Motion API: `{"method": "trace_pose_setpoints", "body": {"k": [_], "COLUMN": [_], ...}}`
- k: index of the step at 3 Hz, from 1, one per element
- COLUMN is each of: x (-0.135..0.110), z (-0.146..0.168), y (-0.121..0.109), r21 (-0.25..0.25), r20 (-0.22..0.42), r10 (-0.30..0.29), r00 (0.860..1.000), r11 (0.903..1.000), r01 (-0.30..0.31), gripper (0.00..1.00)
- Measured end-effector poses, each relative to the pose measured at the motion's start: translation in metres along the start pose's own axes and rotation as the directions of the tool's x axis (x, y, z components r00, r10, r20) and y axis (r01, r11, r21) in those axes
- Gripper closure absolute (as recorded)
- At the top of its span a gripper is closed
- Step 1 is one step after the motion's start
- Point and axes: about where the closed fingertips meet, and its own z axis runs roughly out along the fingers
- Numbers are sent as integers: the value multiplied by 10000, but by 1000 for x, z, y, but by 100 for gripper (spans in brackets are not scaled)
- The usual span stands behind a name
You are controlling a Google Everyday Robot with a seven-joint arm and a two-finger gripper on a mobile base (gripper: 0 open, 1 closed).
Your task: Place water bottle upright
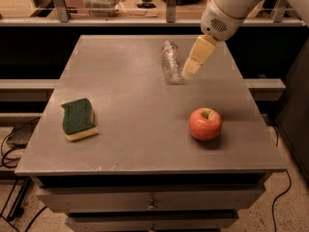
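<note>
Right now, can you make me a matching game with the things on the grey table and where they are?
Things
1. clear crinkled plastic water bottle
2. round red apple
3. green and yellow sponge
4. cream-coloured gripper

Places
A. left side of the grey table, towards the front
B. lying on its side at the far part of the table
C. just right of the bottle
D. right side, towards the front

Pairs: 1-B, 2-D, 3-A, 4-C

White vented arm (pixel 231 6) ends in cream end effector (pixel 188 70), upper right.
</note>
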Motion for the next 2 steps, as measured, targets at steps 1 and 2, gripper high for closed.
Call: {"method": "trace_pose_setpoints", "body": {"k": [1, 2], "x": [-18, -34], "z": [18, 35], "y": [-27, -57], "r21": [-234, -388], "r20": [376, 787], "r10": [416, 970], "r00": [9984, 9922], "r11": [9989, 9948], "r01": [-407, -942], "gripper": [0, 0]}}
